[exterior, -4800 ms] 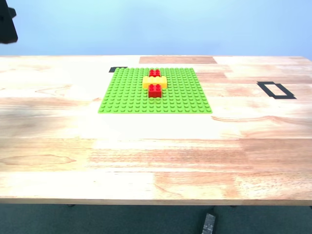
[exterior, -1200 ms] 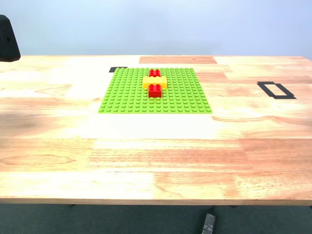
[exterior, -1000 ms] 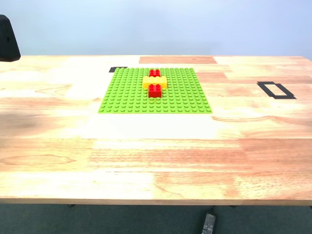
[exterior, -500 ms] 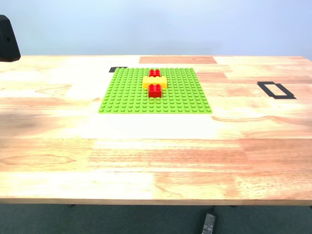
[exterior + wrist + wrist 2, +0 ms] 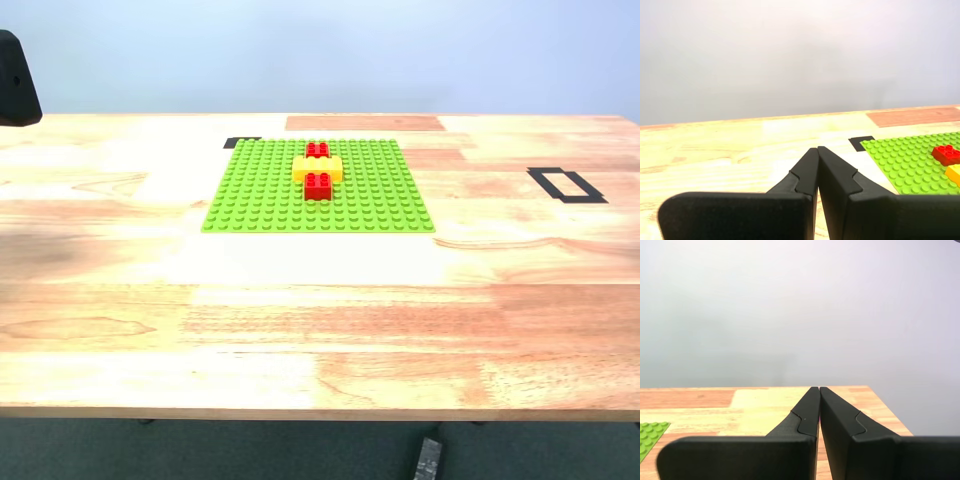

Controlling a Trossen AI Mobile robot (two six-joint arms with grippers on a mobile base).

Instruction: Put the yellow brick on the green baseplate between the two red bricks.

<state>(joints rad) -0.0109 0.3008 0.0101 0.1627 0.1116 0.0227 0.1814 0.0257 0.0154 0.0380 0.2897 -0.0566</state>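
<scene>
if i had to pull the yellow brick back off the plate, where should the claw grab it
Judging by the layout, grip the yellow-orange studded plastic brick by its two short ends, coming from above. Those ends jut out toward the exterior view's left and right, while the small red studded bricks block its long sides on the green studded baseplate.

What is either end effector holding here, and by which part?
Nothing. My first gripper and my second gripper are both shut and empty; the yellow brick sits on the green baseplate.

table [image 5: 300,320]: pale wood, smooth, soft sheen. green baseplate [image 5: 260,195]: studded plastic, bit glossy. yellow brick [image 5: 318,167], two red bricks [image 5: 318,186]: shiny plastic. gripper fingers [image 5: 805,175]: matt black plastic.
</scene>
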